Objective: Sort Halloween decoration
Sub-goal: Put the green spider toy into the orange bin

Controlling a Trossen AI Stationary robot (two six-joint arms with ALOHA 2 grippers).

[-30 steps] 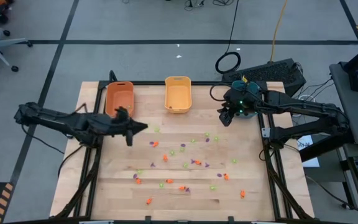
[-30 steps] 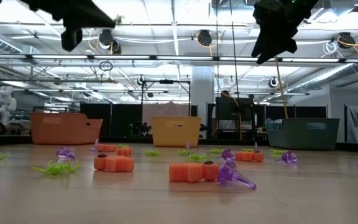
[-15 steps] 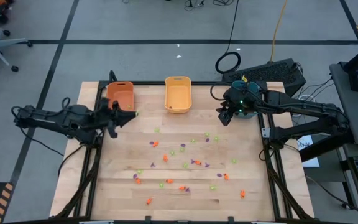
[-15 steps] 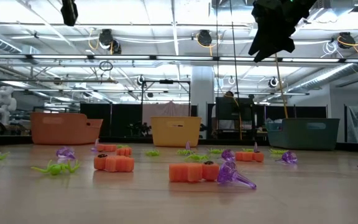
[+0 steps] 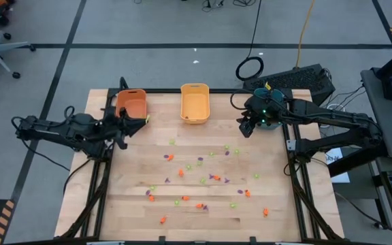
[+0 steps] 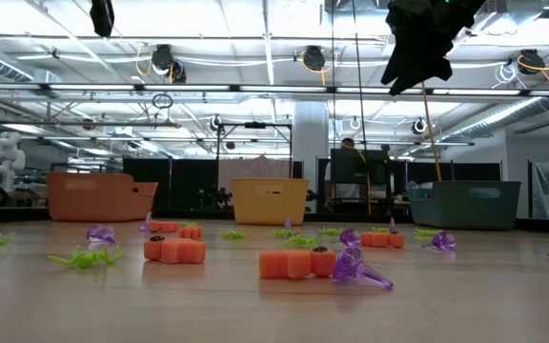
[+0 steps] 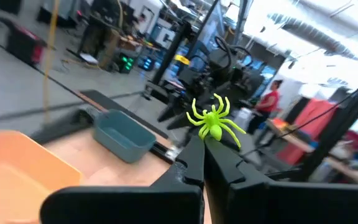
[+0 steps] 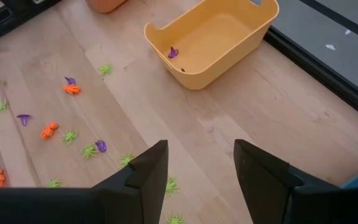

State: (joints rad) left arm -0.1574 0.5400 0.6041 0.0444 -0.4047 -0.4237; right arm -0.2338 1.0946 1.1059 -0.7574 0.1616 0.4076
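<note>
Small orange, light green and purple trinkets (image 5: 203,180) lie scattered over the middle of the wooden table, and they show close up in the low view (image 6: 296,263). My left gripper (image 5: 141,121) hovers high beside the near right corner of the orange bin (image 5: 131,105) and is shut on a light green spider (image 7: 213,121). My right gripper (image 5: 243,129) waits open (image 8: 201,149) above the table next to the teal bin (image 6: 465,203). The yellow bin (image 8: 216,37) holds a purple trinket (image 8: 173,53). My left gripper pinches the light green spider by the underside of its body (image 7: 210,132) between its two fingertips. The spider sits upright on top of the tips with its legs spread out, lifted well clear of the table.
The orange, yellow (image 5: 194,103) and teal bins stand in a row along the table's far edge. Bare wood lies along the near edge and on the left side. Black frame rails border the table. A person in red (image 7: 269,102) stands far off in the room.
My left gripper has risen and shifted slightly toward the far left, staying beside the orange bin. In the low view it climbed to the picture's top edge. My right arm and the trinkets on the table have kept still.
</note>
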